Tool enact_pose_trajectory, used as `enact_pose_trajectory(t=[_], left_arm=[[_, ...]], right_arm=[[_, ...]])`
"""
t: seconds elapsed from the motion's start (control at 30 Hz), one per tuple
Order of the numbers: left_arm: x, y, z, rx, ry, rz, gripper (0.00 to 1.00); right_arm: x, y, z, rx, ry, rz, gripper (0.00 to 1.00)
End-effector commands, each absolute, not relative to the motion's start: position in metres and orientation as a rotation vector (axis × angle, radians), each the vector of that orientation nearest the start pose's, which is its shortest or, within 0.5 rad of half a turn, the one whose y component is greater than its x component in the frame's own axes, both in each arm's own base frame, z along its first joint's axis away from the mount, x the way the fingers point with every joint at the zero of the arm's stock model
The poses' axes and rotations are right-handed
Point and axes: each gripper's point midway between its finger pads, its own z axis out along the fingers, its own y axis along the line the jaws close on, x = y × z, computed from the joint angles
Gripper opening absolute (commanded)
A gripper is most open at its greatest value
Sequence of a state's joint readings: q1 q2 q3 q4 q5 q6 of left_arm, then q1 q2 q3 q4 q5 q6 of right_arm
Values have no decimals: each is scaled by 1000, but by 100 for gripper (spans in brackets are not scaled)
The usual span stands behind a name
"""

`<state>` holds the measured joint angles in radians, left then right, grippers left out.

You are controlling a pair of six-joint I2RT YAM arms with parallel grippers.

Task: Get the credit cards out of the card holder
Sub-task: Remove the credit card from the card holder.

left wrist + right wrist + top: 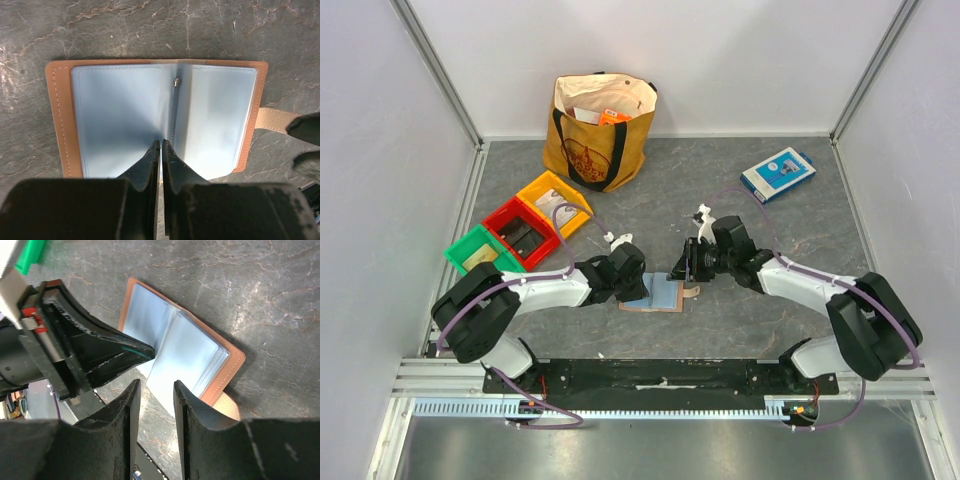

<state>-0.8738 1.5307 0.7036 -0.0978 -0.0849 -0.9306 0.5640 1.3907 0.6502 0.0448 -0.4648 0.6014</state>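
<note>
The card holder (663,297) lies open and flat on the grey table between the two arms. Its pale blue clear sleeves face up in the left wrist view (120,115) and the right wrist view (185,345). Its tan snap tab (272,120) sticks out to the right. My left gripper (161,143) is shut, its tips resting on the sleeves at the fold, near the front edge. My right gripper (156,385) is open, low over the table just off the holder's tab side. No credit cards show; the sleeves look plain blue.
A tan tote bag (600,130) stands at the back. Yellow (552,200), red (520,230) and green (480,250) bins sit at the left. A blue-and-white flat box (777,173) lies at the back right. White walls enclose the table.
</note>
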Motion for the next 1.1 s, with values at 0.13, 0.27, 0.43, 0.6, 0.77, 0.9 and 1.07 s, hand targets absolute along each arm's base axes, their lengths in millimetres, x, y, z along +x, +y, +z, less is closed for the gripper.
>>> enact_pose_trajectory(t=[0.13,0.27,0.43,0.6,0.77,0.9,1.07], left_arm=[[208,-280,16,-138,2623,-622,9],[207,-281,16,-141,2624,-628,9],[208,-281,14,-141,2627,-622,9],[207,-279,14,-147,2624,-621,9],[208,-277,15,-154,2618,-613,9],[207,-274,21,-150,2610,-605,9],[205,-264,28,-160,2591,-585,9]], right_arm=[[240,272,63,-188,2476,1111,40],[239,271,53,-168,2499,1109,40],[235,272,46,-163,2522,1121,40],[237,267,39,-140,2543,1077,40],[238,261,36,-108,2553,1028,39],[237,260,34,-117,2560,1016,39],[236,261,31,-122,2570,1024,39]])
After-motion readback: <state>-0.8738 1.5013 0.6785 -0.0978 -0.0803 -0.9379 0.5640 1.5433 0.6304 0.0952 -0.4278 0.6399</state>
